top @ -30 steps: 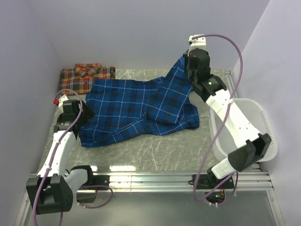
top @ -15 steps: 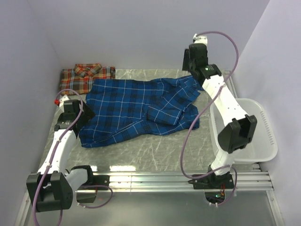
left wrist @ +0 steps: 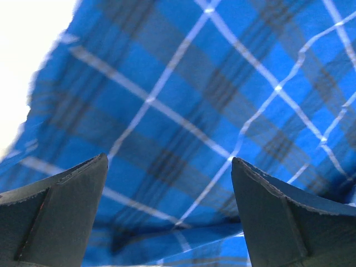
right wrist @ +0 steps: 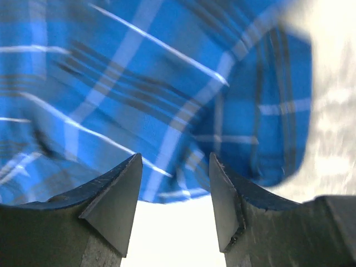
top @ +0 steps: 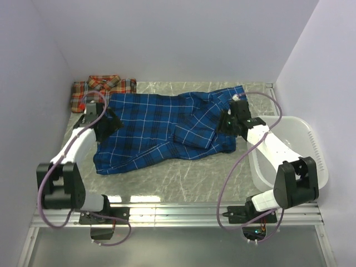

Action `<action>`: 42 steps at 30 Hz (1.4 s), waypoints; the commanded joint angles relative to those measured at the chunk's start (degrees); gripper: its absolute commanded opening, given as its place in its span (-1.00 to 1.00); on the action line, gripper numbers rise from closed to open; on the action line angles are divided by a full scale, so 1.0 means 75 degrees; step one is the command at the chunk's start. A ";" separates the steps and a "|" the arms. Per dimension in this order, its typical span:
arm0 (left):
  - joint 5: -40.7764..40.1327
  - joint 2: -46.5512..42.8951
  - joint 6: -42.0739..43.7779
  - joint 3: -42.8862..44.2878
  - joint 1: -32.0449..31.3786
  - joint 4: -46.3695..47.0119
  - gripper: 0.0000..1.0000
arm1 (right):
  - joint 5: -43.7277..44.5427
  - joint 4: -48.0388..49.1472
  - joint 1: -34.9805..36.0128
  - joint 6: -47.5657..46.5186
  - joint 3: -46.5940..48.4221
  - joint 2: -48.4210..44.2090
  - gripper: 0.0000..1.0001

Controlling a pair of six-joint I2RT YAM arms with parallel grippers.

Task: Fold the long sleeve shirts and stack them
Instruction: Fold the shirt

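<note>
The royal blue plaid long sleeve shirt (top: 161,125) lies spread across the middle of the table, one sleeve stretched toward the back right corner. The red-orange plaid shirt (top: 102,90) sits folded at the back left corner. My left gripper (top: 113,123) hovers over the blue shirt's left edge, open; in the left wrist view blue cloth (left wrist: 183,94) fills the space beyond the wide-apart gripper (left wrist: 169,169). My right gripper (top: 222,123) is at the shirt's right edge, open. In the right wrist view the gripper (right wrist: 173,167) has nothing between its fingers, with the cloth's edge (right wrist: 167,111) just beyond.
A white plastic basket (top: 311,150) stands at the right side of the marble table (top: 183,172), with the right arm leaning over its near rim. Lilac walls close in the back and both sides. A metal rail runs along the front edge.
The right gripper opened and let the raised sleeve drop flat, then swung down to the shirt's right edge. The left arm moved back along the shirt's left edge.
</note>
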 commanded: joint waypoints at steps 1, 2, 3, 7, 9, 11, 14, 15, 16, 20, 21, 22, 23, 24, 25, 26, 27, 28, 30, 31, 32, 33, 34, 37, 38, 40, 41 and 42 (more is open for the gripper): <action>0.0304 0.0622 -0.0243 0.0854 -0.0429 0.0250 0.99 | -0.0708 0.0890 -0.0624 0.0536 -0.0749 -0.0331 0.15; 0.0304 0.1054 -0.0255 0.1030 -0.0489 0.0250 0.99 | -0.0816 0.0996 -0.0707 0.0583 -0.0845 -0.0343 0.14; 0.0304 0.1267 -0.0278 0.1357 -0.0547 0.0238 0.99 | -0.0875 0.1182 -0.0777 0.0642 -0.0927 -0.0273 0.13; 0.0316 0.2240 -0.0453 0.2027 -0.0630 0.0215 0.96 | -0.1121 0.1231 -0.0801 0.0479 -0.0800 0.0148 0.11; 0.0304 0.2592 -0.0454 0.2331 -0.0641 0.0098 0.96 | -0.1402 0.1173 -0.0801 0.0234 -0.0659 0.0395 0.11; 0.0293 0.2582 -0.0407 0.2380 -0.0653 0.0015 0.96 | -0.1566 0.1161 -0.0801 0.0057 -0.0623 0.0594 0.10; -0.0081 0.2360 -0.0349 0.2157 -0.0642 0.0050 0.97 | -0.1753 0.1055 -0.0778 -0.0131 -0.0588 0.0852 0.11; -0.0164 0.2359 -0.0314 0.2110 -0.0630 0.0074 0.97 | -0.1870 0.1090 -0.0778 -0.0154 -0.0600 0.0911 0.11; -0.0141 0.2405 -0.0302 0.2145 -0.0607 0.0051 0.98 | -0.1941 0.1114 -0.0766 -0.0166 -0.0646 0.0969 0.11; 0.0046 0.3025 -0.0267 0.2578 -0.0618 0.0027 0.98 | -0.2199 0.1172 -0.0696 -0.0458 -0.0577 0.1227 0.11; 0.0046 0.3131 -0.0255 0.2706 -0.0641 0.0027 0.98 | -0.2188 0.1149 -0.0661 -0.0529 -0.0530 0.1239 0.11; 0.0000 0.3318 -0.0220 0.2777 -0.0653 0.0004 0.98 | -0.2141 0.1161 -0.0603 -0.0622 -0.0471 0.1239 0.13; -0.0012 0.3401 -0.0185 0.2836 -0.0665 -0.0008 0.97 | -0.2060 0.1161 -0.0533 -0.0820 -0.0436 0.1274 0.13; -0.0024 0.3471 -0.0161 0.2906 -0.0665 0.0015 0.98 | -0.2012 0.1079 -0.0462 -0.0927 -0.0331 0.1298 0.14; -0.0024 0.3600 -0.0103 0.2930 -0.0665 0.0015 0.97 | -0.2047 0.1044 -0.0415 -0.1032 -0.0261 0.1333 0.16; -0.0024 0.3647 -0.0079 0.2942 -0.0665 0.0039 0.98 | -0.2070 0.0951 -0.0310 -0.1184 -0.0190 0.1449 0.16; -0.0036 0.3706 -0.0056 0.2942 -0.0665 0.0085 0.97 | -0.2117 0.0938 -0.0251 -0.1244 -0.0085 0.1485 0.16; -0.0059 0.3822 -0.0021 0.2942 -0.0665 0.0097 0.98 | -0.2152 0.0926 -0.0193 -0.1302 -0.0026 0.1544 0.17; -0.0094 0.3928 0.0015 0.2954 -0.0677 0.0086 0.97 | -0.2246 0.0891 -0.0017 -0.1443 0.0114 0.1696 0.17; -0.0083 0.3987 0.0003 0.2942 -0.0665 0.0097 0.98 | -0.2270 0.0880 0.0042 -0.1502 0.0173 0.1743 0.17; -0.0071 0.4080 0.0003 0.2919 -0.0665 0.0109 0.98 | -0.2305 0.0821 0.0100 -0.1572 0.0208 0.1836 0.16; -0.0059 0.4105 -0.0020 0.2861 -0.0665 0.0132 0.98 | -0.2328 0.0798 0.0136 -0.1619 0.0290 0.1895 0.17; -0.0048 0.4151 -0.0067 0.2825 -0.0677 0.0202 0.98 | -0.2317 0.0763 0.0206 -0.1619 0.0337 0.1942 0.15; -0.0036 0.4222 -0.0102 0.2708 -0.0665 0.0261 0.98 | -0.2282 0.0937 0.0218 -0.1538 0.0256 0.1954 0.11; -0.0047 0.4234 -0.0102 0.2696 -0.0665 0.0250 0.98 | -0.2258 0.1019 0.0218 -0.1526 0.0221 0.1885 0.07; -0.0094 0.4304 -0.0126 0.2672 -0.0665 0.0250 0.98 | -0.2188 0.1114 0.0218 -0.1549 0.0197 0.1849 -0.07; -0.0129 0.4316 -0.0137 0.2672 -0.0665 0.0215 0.98 | -0.2141 0.1021 0.0218 -0.1537 0.0220 0.1884 -0.14; -0.0176 0.4339 -0.0149 0.2672 -0.0653 0.0191 0.97 | -0.2071 0.0997 0.0218 -0.1526 0.0255 0.1872 -0.22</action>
